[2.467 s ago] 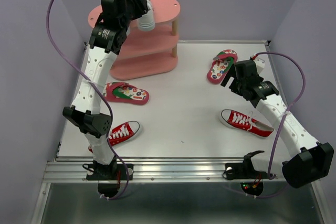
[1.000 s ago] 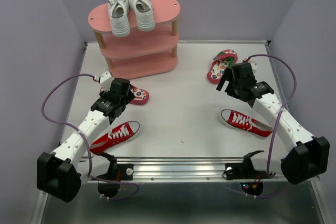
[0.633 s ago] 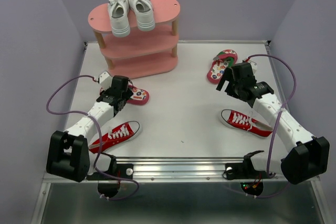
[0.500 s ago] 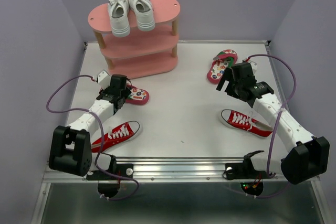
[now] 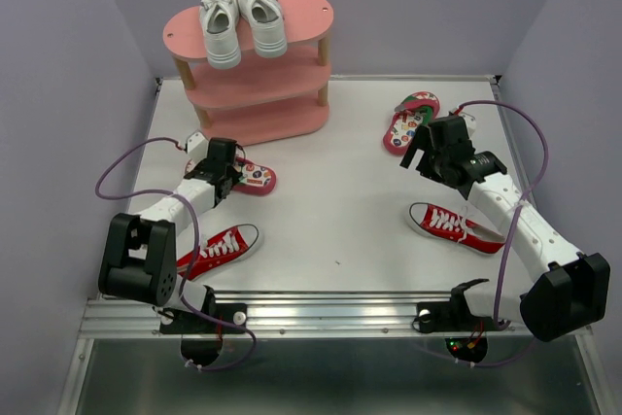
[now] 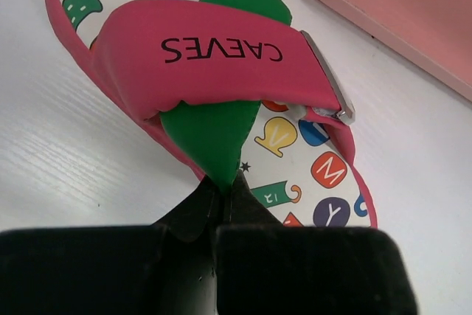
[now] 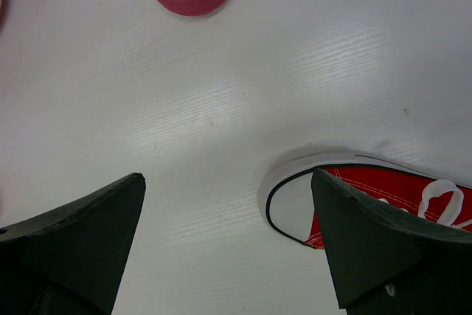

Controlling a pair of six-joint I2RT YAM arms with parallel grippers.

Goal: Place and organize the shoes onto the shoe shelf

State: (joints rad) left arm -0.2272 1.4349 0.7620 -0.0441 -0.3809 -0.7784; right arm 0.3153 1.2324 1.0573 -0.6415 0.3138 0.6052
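Observation:
A red flip-flop (image 5: 255, 178) with a patterned footbed (image 6: 295, 160) lies left of centre, in front of the pink shoe shelf (image 5: 262, 119). My left gripper (image 5: 220, 172) is shut on it, the jaws pinching the green toe strap (image 6: 217, 127) below the pink band. White sneakers (image 5: 239, 18) stand as a pair on the shelf's top board. My right gripper (image 5: 420, 156) hovers open over bare table, between the other flip-flop (image 5: 409, 121) and a red sneaker (image 5: 455, 226), whose white toe cap (image 7: 295, 201) shows beside the right finger (image 7: 383, 245). A second red sneaker (image 5: 216, 248) lies near the front left.
The shelf's pink bottom board (image 6: 398, 12) is just beyond the held flip-flop. Purple walls close in the table on three sides. A metal rail (image 5: 330, 313) runs along the front edge. The left arm's cable (image 5: 126, 167) loops above the table.
My left arm came down from the shelf top, leaving the white sneakers there, reached the left flip-flop, and its jaws closed on the green strap. The right arm has stayed still.

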